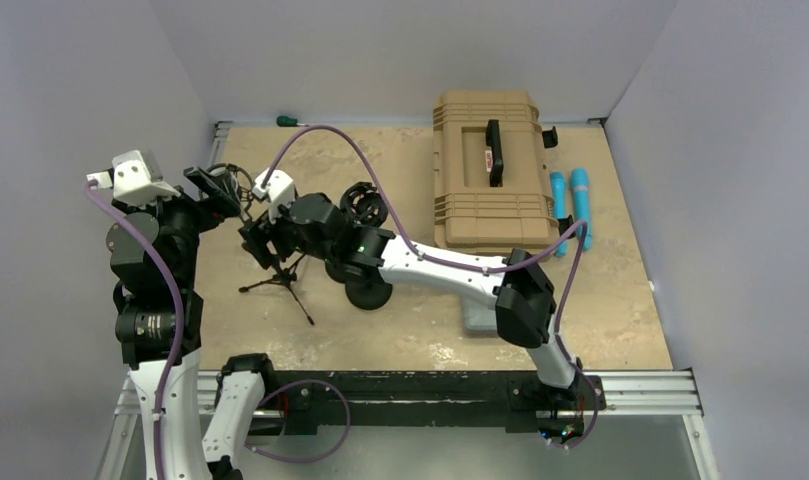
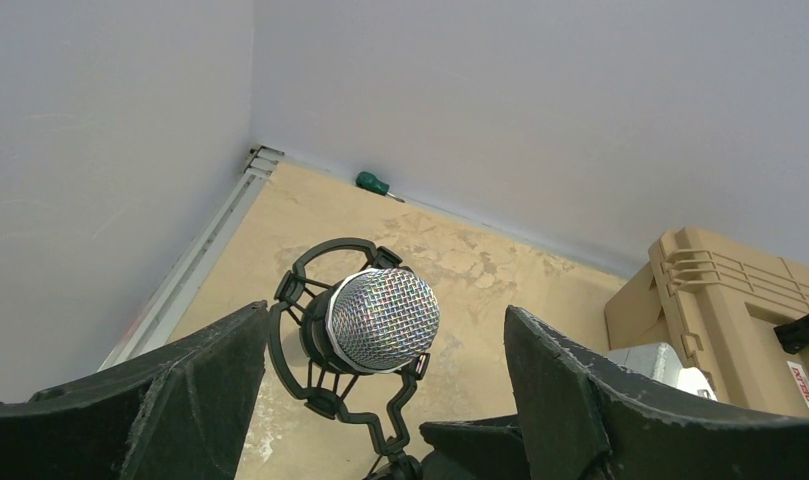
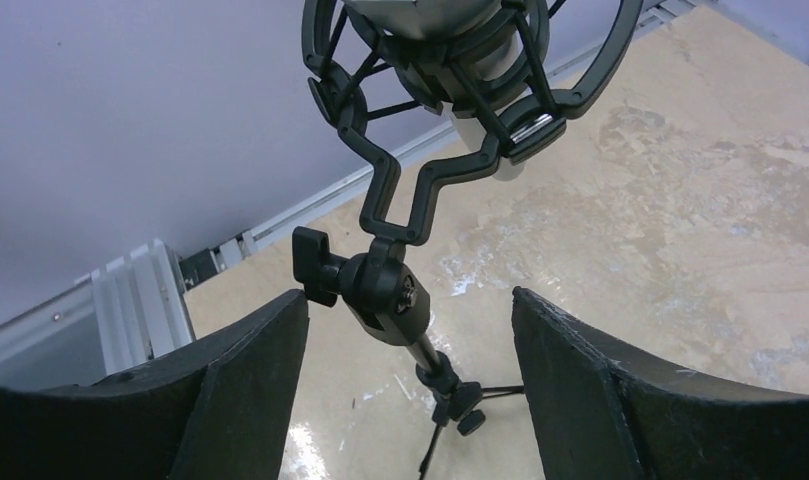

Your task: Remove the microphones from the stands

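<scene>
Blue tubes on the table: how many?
2. Both lie side by side right of the tan case: the nearer tube beside it, the farther tube just beyond. Others may be hidden from view.

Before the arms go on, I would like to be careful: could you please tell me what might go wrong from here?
1. Both claws are open. The right claw only straddles the joint below the cradle, so any pull on the microphone may tip the thin-legged stand.
2. The cradle ring sits right beside one finger of the left claw; closing may pinch the cradle rather than the microphone.
</scene>
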